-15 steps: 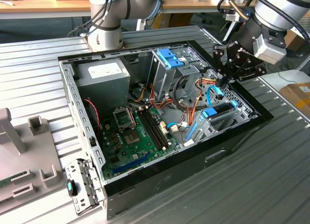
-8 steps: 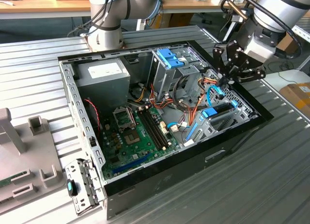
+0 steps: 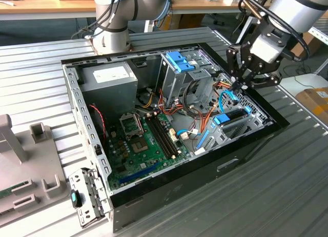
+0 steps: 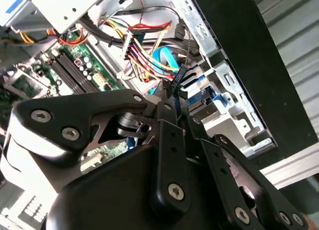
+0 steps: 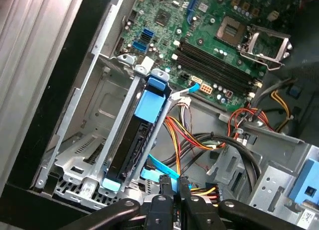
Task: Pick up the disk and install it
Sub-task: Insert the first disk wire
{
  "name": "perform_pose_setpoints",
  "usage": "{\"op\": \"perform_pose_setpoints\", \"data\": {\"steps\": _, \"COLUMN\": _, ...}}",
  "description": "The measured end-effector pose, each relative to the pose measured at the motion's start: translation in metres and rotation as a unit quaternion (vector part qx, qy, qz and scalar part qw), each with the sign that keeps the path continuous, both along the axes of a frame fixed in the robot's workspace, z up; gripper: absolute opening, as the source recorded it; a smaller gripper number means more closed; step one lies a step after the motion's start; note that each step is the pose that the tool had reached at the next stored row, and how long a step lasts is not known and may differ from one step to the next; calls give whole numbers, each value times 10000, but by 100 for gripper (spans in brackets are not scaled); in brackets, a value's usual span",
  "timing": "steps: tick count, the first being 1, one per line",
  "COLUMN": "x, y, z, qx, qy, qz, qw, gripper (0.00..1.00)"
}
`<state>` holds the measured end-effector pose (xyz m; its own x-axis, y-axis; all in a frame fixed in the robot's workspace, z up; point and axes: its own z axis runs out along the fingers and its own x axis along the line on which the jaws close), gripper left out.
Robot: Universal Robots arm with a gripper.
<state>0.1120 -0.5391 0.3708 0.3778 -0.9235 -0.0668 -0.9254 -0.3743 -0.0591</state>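
**Over the drive bay, a cable plug in my grip**

Toward the exterior view's left, a pale grey moulded plastic fixture [image 3: 23, 160] rested on the ribbed metal table [image 3: 287, 196]. Next came the open black computer case [image 3: 205, 180]. It had a boxy silver power supply [image 3: 110, 78] in its far corner and a green circuit-covered motherboard [image 3: 141, 144] across its floor. Past the board stood a tall silver drive cage [image 3: 177, 80] topped with a blue plastic clip [image 3: 180, 61].

Farther toward the exterior view's right, the flat, dark, rectangular disk [image 3: 231, 117] with bright blue plastic side rails lay against the case wall. The first wrist view showed the disk [image 5: 137, 135] seated lengthwise in a silver sheet-metal bay [image 5: 94, 115], with a blue tab at each end.

My black, multi-link gripper [image 3: 237, 87] hung near the disk's far end, apart from it. In both wrist views my gripper [image 4: 178, 113] [image 5: 174, 192] had its fingers [image 4: 169, 140] drawn together on a small black plug [image 4: 177, 80]. The plug ended a bundle of red, yellow and orange wires [image 5: 184, 135], which ran beside a flat light-blue cable.
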Motion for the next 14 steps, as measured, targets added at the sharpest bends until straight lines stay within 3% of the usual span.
{"op": "perform_pose_setpoints", "data": {"steps": 3, "x": -2, "y": -1, "z": 0, "qx": 0, "qy": 0, "qz": -160, "qw": 9999, "gripper": 16}}
{"op": "perform_pose_setpoints", "data": {"steps": 9, "x": -63, "y": -7, "z": 0, "qx": 8, "qy": 0, "qz": -238, "qw": 9997, "gripper": 16}}
{"op": "perform_pose_setpoints", "data": {"steps": 14, "x": -30, "y": -30, "z": 0, "qx": 9, "qy": 0, "qz": -406, "qw": 9992, "gripper": 16}}
